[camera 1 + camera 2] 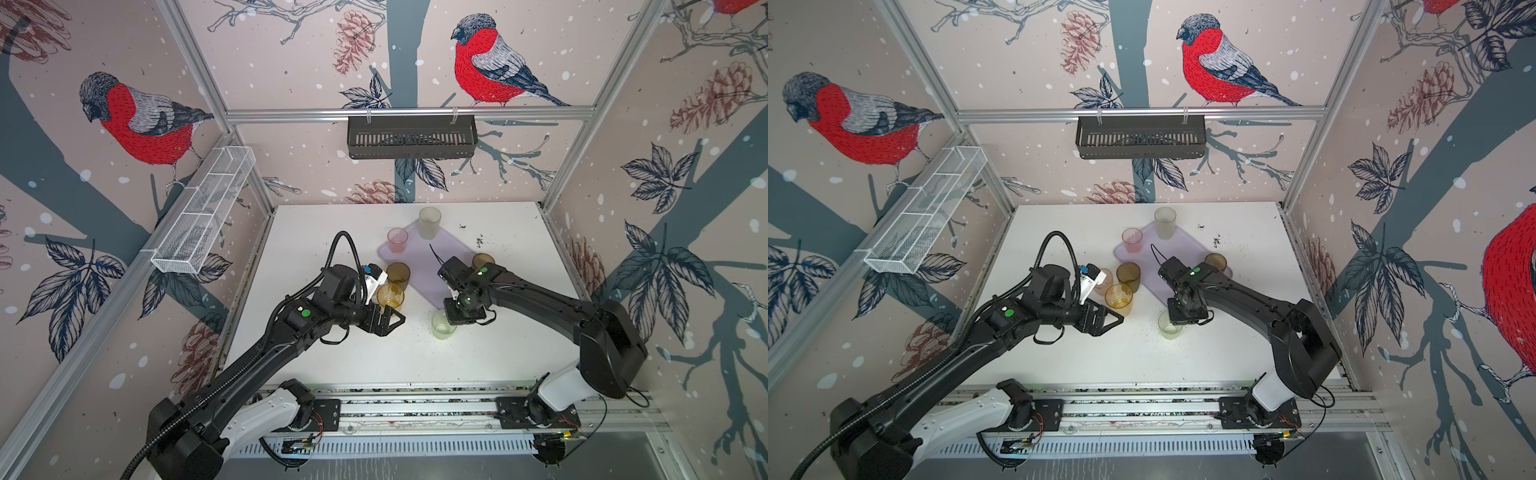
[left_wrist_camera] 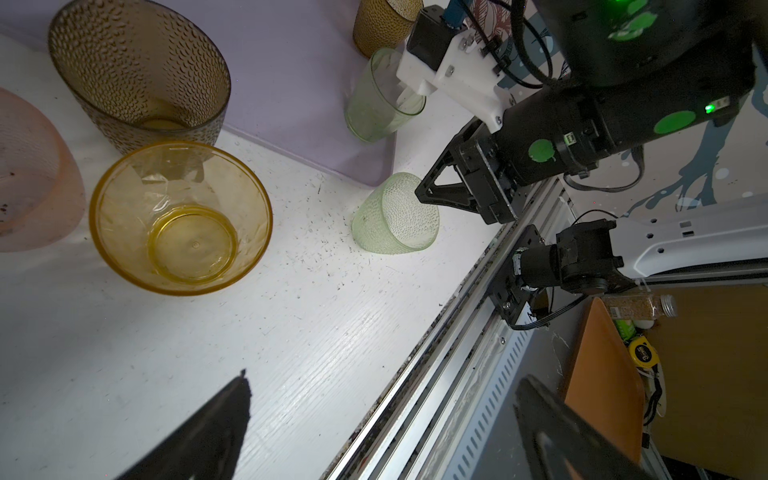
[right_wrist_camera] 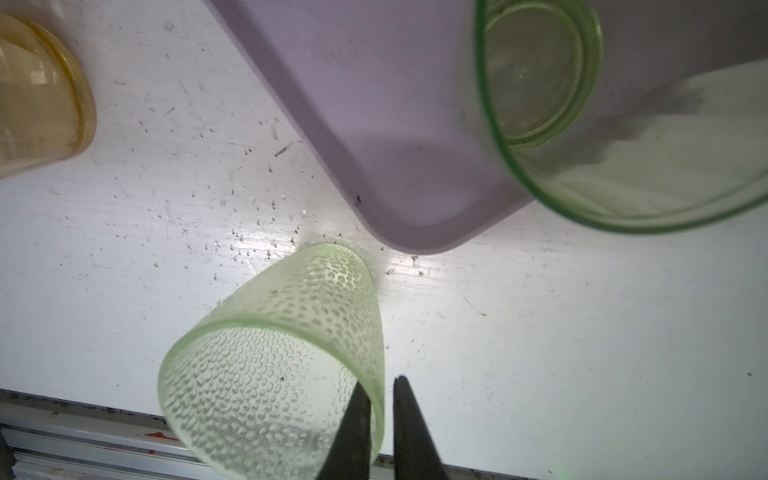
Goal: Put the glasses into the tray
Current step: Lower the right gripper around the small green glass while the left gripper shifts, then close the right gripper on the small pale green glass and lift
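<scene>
Left end effector [image 2: 382, 378] gapes wide and empty over the worktop [image 1: 374, 361], beside the amber glass [image 1: 390, 296]. Right end effector [image 3: 380, 381] is closing on the rim of the dimpled green glass [image 3: 270, 365], which stands toward the worktop's front edge, just off the tray [image 1: 419, 266].
</scene>
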You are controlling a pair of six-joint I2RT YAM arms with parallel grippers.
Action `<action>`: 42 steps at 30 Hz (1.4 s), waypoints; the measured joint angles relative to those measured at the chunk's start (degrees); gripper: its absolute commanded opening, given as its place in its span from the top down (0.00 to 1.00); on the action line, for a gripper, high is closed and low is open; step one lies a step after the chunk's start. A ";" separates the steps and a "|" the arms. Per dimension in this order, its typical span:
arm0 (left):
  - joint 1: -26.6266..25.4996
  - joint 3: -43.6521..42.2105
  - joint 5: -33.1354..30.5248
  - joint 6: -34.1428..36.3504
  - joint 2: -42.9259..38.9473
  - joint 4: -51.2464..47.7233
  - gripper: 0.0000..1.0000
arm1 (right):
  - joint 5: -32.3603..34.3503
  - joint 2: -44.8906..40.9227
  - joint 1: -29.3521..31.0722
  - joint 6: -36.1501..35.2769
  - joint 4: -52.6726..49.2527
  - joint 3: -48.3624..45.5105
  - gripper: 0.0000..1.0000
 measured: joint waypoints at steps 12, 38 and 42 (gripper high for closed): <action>0.00 0.00 -0.87 0.09 0.04 0.02 0.01 | -0.02 0.37 0.00 -0.11 0.33 0.00 0.90; -0.02 -0.13 -1.31 1.09 0.46 0.20 0.01 | 2.03 2.51 0.46 -0.83 -3.10 7.39 0.96; -0.02 -0.07 -1.60 1.14 0.74 0.20 0.01 | 2.56 3.87 0.46 -1.68 -4.26 10.80 0.97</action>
